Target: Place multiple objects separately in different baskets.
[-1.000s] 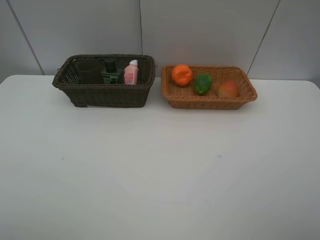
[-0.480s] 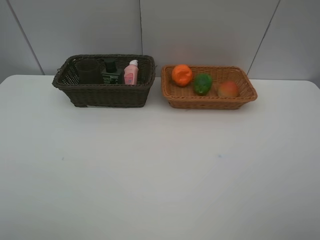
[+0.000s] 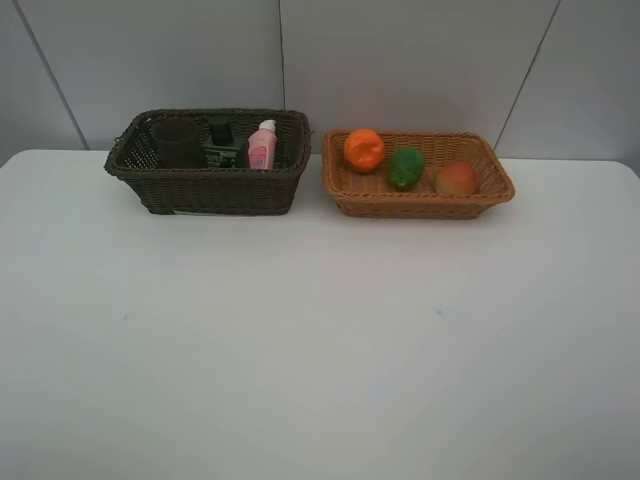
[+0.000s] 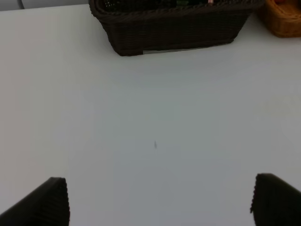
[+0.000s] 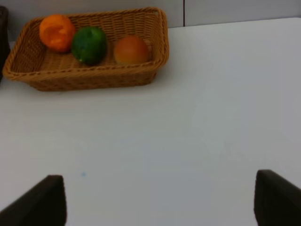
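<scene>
Light is even, soft and fairly bright across all three views, with no hard glare on the white table. Shadows are faint — only a thin dark line under the dark-brown basket and the orange-tan basket. The high view is slightly soft and grainy, its far corners a touch dimmer. Both wrist views are mildly blurred; the dark fingertips at the frame edge are out of focus — and the dark basket's interior is lost in shade
</scene>
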`<state>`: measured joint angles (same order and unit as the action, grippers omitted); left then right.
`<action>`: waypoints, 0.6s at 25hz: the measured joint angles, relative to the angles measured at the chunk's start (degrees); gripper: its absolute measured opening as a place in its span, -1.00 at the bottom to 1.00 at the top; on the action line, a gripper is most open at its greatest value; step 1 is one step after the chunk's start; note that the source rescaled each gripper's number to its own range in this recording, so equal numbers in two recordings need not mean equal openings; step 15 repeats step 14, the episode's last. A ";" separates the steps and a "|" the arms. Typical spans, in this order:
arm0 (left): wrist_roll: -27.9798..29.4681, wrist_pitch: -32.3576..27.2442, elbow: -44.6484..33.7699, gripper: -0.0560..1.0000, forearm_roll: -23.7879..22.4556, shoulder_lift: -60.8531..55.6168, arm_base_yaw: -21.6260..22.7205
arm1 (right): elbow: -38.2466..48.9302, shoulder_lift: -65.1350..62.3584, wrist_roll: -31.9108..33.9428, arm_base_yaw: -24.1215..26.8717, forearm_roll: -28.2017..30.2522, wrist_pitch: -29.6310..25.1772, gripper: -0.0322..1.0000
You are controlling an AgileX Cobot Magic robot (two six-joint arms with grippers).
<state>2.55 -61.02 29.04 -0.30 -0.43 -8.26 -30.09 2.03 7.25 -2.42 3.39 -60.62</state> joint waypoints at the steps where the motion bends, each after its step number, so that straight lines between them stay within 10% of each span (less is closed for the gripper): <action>1: 0.00 0.00 0.00 1.00 0.30 0.00 0.00 | 0.00 0.00 0.00 0.00 0.00 0.00 0.43; 15: 0.00 0.00 0.00 1.00 0.30 0.00 0.00 | 0.00 0.00 0.00 0.00 0.00 0.00 0.43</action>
